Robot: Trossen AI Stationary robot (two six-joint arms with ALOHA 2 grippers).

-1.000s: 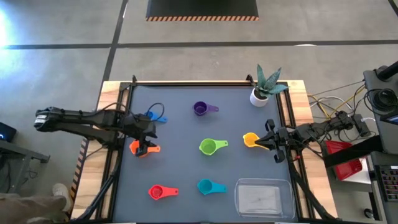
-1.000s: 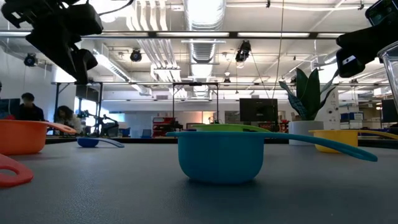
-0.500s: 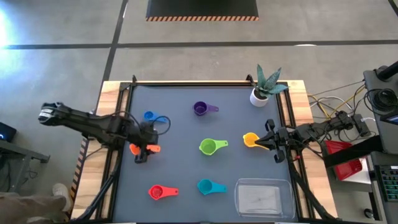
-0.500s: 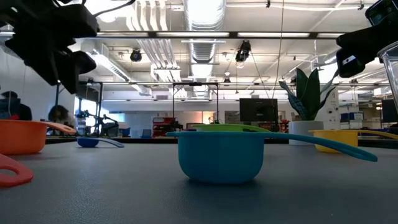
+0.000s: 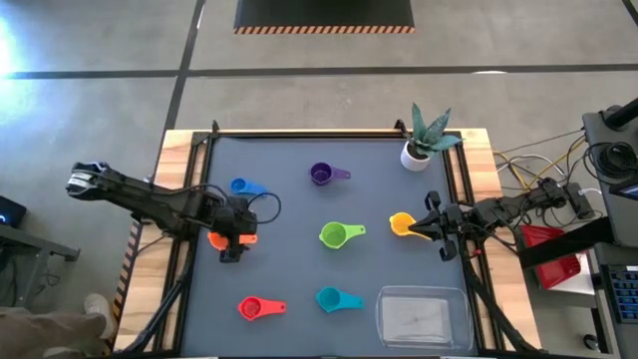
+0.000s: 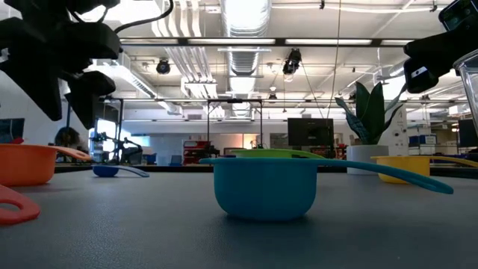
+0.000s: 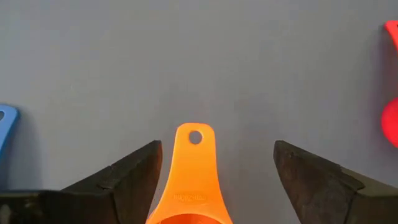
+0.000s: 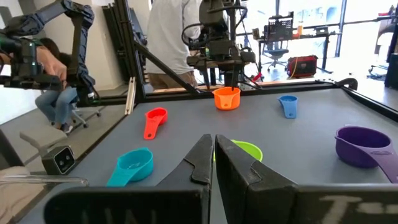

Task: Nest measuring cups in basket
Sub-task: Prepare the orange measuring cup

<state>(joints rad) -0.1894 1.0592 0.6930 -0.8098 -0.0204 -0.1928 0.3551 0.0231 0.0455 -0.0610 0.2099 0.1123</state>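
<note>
A grey bench (image 5: 289,209) seen from above carries seven small measuring cups and a clear basket (image 5: 423,319), which sits at the lower right of the frame. At the left of the frame, the left gripper (image 5: 231,237) hangs directly over the orange cup (image 5: 216,238). Its fingers (image 7: 127,180) are spread wide, and in the left wrist view the orange cup's flat handle lies between them, touching neither, pointing away from the camera.

The blue cup (image 5: 240,186) lies just above the left gripper in the overhead frame. The purple cup (image 5: 321,175) sits at upper centre, the green cup (image 5: 333,235) at centre, the red cup (image 5: 251,308) at lower left and the teal cup (image 5: 329,297) at lower centre, just left of the basket.

At the right of the frame, the right gripper (image 5: 431,227) rests beside the yellow cup (image 5: 402,223), its fingers (image 8: 200,163) pressed together and holding nothing. A potted plant (image 5: 419,145) stands at the upper right corner of the bench.
</note>
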